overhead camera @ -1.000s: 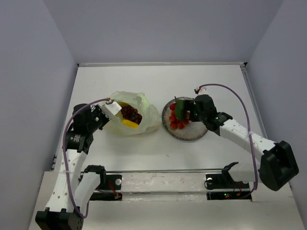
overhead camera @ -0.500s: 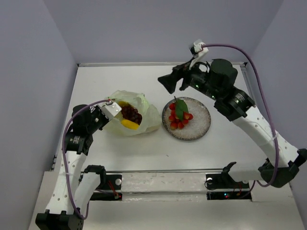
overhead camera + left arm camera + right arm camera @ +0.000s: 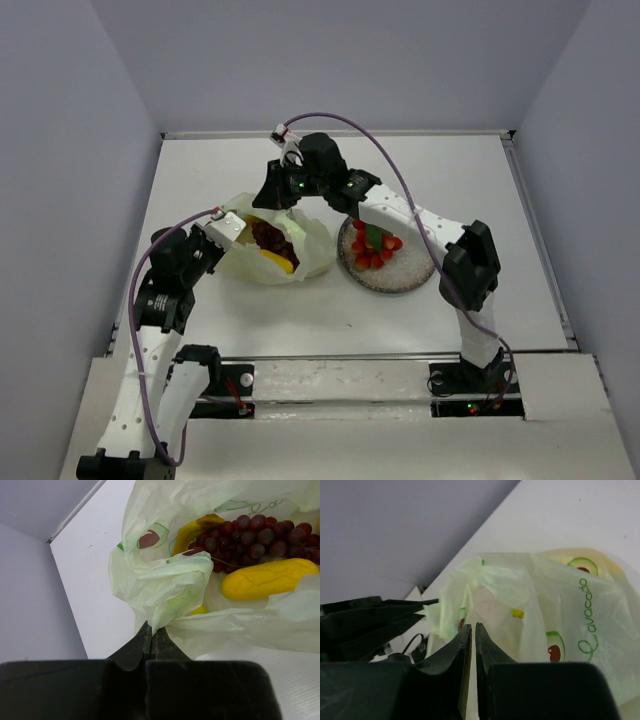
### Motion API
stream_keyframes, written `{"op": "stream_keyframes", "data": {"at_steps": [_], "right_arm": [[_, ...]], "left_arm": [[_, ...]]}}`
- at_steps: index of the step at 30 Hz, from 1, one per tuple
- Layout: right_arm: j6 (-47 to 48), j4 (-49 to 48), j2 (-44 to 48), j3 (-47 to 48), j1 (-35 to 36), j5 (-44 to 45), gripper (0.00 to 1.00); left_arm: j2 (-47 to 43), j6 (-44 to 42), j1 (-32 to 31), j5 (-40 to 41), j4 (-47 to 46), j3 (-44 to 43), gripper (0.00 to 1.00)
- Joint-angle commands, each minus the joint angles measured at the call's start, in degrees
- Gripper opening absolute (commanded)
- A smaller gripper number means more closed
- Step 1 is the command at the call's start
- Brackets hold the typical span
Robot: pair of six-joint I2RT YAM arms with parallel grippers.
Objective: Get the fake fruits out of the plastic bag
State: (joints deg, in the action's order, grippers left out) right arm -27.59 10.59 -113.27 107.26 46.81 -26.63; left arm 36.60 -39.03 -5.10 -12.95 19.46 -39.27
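Observation:
The pale green plastic bag lies left of centre with its mouth open. Inside are a dark purple grape bunch, a yellow piece and a curved yellow fruit. My left gripper is shut on the bag's bunched rim at its left side. My right gripper hangs over the bag's far edge, jaws all but together with nothing between them. Red fruits with a green leaf lie on the speckled plate.
The right arm arches over the plate from the near right, its cable looping above. The table's back wall edge runs just behind the right gripper. The left arm's black fingers show at the left of the right wrist view.
The right gripper left the red fruits on the plate, rose, swung left to above the bag's far edge, and closed from wide open. The left gripper has kept its hold.

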Motion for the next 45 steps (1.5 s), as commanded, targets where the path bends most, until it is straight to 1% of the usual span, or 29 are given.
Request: {"op": "stream_keyframes", "data": {"at_steps": [1,5,6,9,10,12,14,15,19,20,21,23,24,25,27,28,29,30,33,34,36,37,39,42,43,45], "right_arm": [[-0.72,-0.75,-0.28,1.73,2.32,-1.59,0.13],[7.10,7.59,-0.20,-2.84,3.73,5.96,0.11],[10.25,10.21,1.37,-5.98,4.34,9.98,0.11],[16.32,12.52,4.63,-12.23,7.41,18.17,0.11],[20.26,13.31,6.21,-16.17,8.47,22.02,0.11],[24.14,13.49,7.45,-21.27,12.33,26.95,0.11],[25.04,13.49,8.07,-23.67,15.31,30.49,0.11],[24.96,13.41,8.07,-24.64,15.94,31.80,0.11],[22.50,12.00,7.46,-27.54,15.95,36.03,0.13],[22.41,11.82,6.67,-27.46,15.95,37.17,0.17],[22.15,11.65,6.05,-27.02,15.95,38.31,0.18],[22.15,11.47,4.65,-24.75,15.95,41.04,0.22],[21.97,10.86,4.29,-23.86,15.95,42.26,0.23],[21.97,10.33,3.94,-23.07,15.95,42.36,0.28],[22.41,7.97,3.59,-20.88,15.95,40.80,0.31],[22.50,7.00,3.50,-20.34,15.95,39.74,0.33],[22.76,6.12,3.32,-19.82,15.95,38.42,0.40],[22.76,4.46,2.89,-18.77,15.95,36.84,0.44],[22.50,2.86,1.75,-16.30,15.95,34.46,0.47],[22.32,2.86,1.22,-16.30,15.95,33.67,0.47],[21.54,2.77,-0.54,-13.58,15.95,32.35,0.48],[20.40,2.77,-1.15,-11.83,15.43,31.56,0.49],[18.99,2.77,-3.60,-10.15,14.64,31.73,0.51],[18.28,2.77,-7.38,-6.81,13.05,32.61,0.52],[18.10,2.77,-8.36,-5.76,12.52,32.44,0.52],[17.75,2.86,-10.38,-3.30,12.52,32.70,0.54]], "left_arm": [[-1.18,1.67,0.27,0.82,-3.64,0.51,0.00],[0.05,1.67,0.36,1.52,-3.12,0.33,0.00],[0.14,1.32,0.27,1.35,-2.77,0.42,0.00],[-0.39,-1.83,0.27,-0.93,-0.31,0.86,0.00],[-0.65,-3.15,0.27,-1.81,0.65,0.94,0.00],[-1.96,-7.80,0.27,-4.61,3.73,1.38,0.00],[-3.11,-10.79,0.36,-5.94,6.01,2.17,0.00],[-4.33,-13.77,0.36,-6.82,6.63,2.52,0.00],[-7.33,-18.89,0.36,-8.32,9.35,4.37,0.01],[-7.85,-19.68,0.36,-9.62,10.15,4.81,0.04],[-8.82,-21.60,0.44,-10.42,10.94,4.99,0.06],[-10.31,-23.19,0.36,-12.26,13.05,5.43,0.24],[-10.76,-23.46,0.36,-12.62,13.32,5.60,0.30],[-11.11,-23.38,0.44,-12.63,13.23,5.60,0.37],[-11.90,-22.94,0.36,-12.63,13.06,5.78,0.37],[-12.08,-22.76,0.36,-12.45,12.79,5.87,0.34],[-12.08,-22.50,0.44,-12.28,12.71,5.95,0.32],[-12.08,-22.41,0.36,-11.58,12.36,6.13,0.31],[-12.08,-20.66,0.45,-9.73,11.21,6.66,0.28],[-12.08,-20.30,0.36,-9.46,10.86,6.75,0.27],[-11.82,-18.90,0.36,-8.76,10.07,6.75,0.20],[-11.73,-18.11,0.44,-8.58,9.37,6.66,0.11],[-11.38,-16.01,0.44,-8.41,8.67,6.22,0.00],[-11.20,-13.37,0.36,-7.27,7.17,6.22,0.00],[-11.11,-11.27,0.44,-6.83,5.78,6.31,0.00],[-11.11,-9.41,0.36,-5.60,4.36,6.57,0.00]]}}
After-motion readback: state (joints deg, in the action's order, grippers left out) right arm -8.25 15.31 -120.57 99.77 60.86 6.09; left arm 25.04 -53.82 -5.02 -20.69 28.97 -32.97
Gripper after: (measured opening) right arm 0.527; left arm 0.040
